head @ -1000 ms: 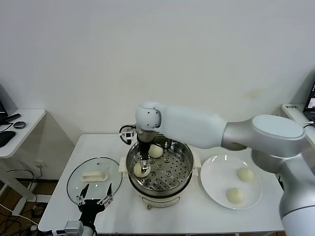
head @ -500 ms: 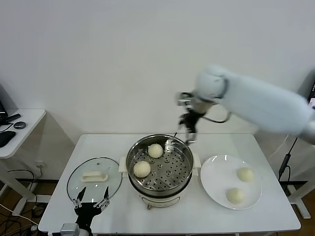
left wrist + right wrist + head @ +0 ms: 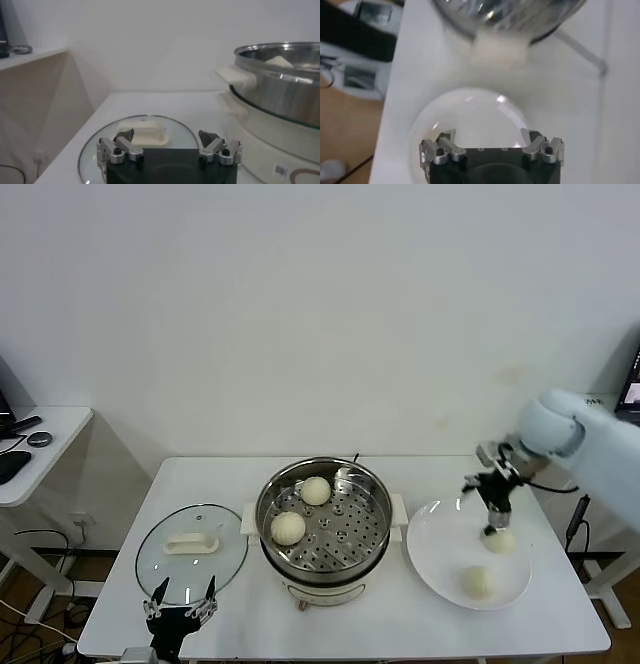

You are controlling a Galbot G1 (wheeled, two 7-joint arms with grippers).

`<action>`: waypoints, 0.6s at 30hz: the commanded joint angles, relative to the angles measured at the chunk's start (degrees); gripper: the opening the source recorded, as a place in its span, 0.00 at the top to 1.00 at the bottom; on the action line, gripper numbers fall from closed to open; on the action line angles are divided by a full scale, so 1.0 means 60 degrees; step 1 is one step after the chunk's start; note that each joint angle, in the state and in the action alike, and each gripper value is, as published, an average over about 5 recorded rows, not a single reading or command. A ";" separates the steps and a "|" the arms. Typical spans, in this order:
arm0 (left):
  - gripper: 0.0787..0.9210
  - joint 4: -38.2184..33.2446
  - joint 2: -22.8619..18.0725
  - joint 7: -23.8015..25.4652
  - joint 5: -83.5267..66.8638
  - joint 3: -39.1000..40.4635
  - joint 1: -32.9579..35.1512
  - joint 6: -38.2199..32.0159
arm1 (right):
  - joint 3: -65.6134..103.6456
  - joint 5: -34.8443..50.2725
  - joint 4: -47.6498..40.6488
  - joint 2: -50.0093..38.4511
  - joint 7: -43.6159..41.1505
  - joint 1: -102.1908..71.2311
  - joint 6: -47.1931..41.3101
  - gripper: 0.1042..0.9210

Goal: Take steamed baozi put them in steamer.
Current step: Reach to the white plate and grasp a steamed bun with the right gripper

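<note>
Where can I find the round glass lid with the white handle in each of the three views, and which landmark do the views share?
Head view: the round glass lid lies flat on the robot's left of the shiny round steel steamer.
Left wrist view: just beyond the open left gripper, beside the steamer.
Right wrist view: not in it.
Shared landmark: the steamer.
</note>
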 commanded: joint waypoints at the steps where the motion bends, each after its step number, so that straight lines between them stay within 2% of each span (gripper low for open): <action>1: 0.12 0.0304 -0.0046 0.0006 0.0057 -0.0032 0.0014 0.0000 | 0.1575 -0.1562 0.0024 -0.0699 -0.0296 -0.2816 0.1112 0.12; 18: 0.12 0.0396 -0.0082 0.0028 0.0056 -0.0052 -0.0115 0.0009 | 0.1683 -0.2021 -0.0133 0.0020 0.0190 -0.3250 0.0609 0.12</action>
